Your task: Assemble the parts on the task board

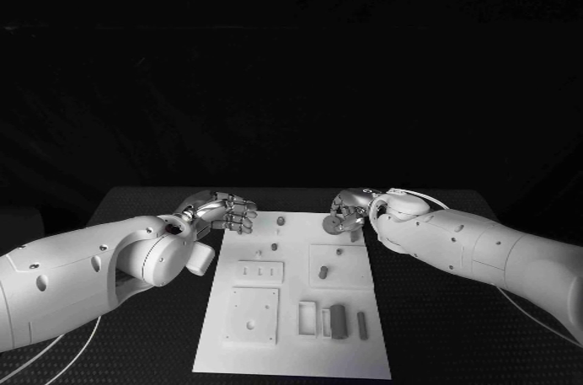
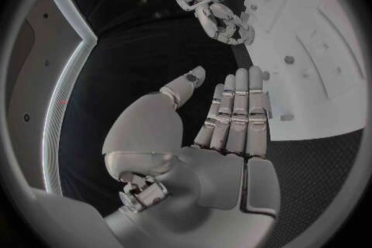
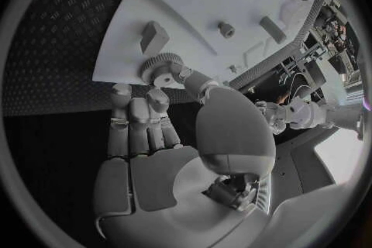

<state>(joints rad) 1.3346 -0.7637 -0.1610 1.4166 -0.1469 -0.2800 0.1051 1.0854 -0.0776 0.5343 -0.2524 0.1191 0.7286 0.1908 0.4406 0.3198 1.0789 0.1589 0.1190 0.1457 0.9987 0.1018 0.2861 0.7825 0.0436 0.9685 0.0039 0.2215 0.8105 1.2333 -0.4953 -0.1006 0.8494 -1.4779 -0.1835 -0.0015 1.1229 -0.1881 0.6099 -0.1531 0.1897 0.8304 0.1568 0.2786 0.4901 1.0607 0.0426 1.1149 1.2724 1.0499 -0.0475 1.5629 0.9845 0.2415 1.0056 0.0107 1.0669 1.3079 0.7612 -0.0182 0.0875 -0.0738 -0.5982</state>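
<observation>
Overhead, the right hand (image 1: 350, 213) pinches a small gear (image 1: 332, 223) over the far right edge of the task board (image 1: 291, 351); the left hand (image 1: 226, 211) hovers empty beside the board's far left edge. Its wrist camera shows straight, slightly parted fingers (image 2: 236, 113). Right wrist: the gear (image 3: 161, 69), toothed rim visible, sits at the fingertips, its flat face toward the camera.
</observation>
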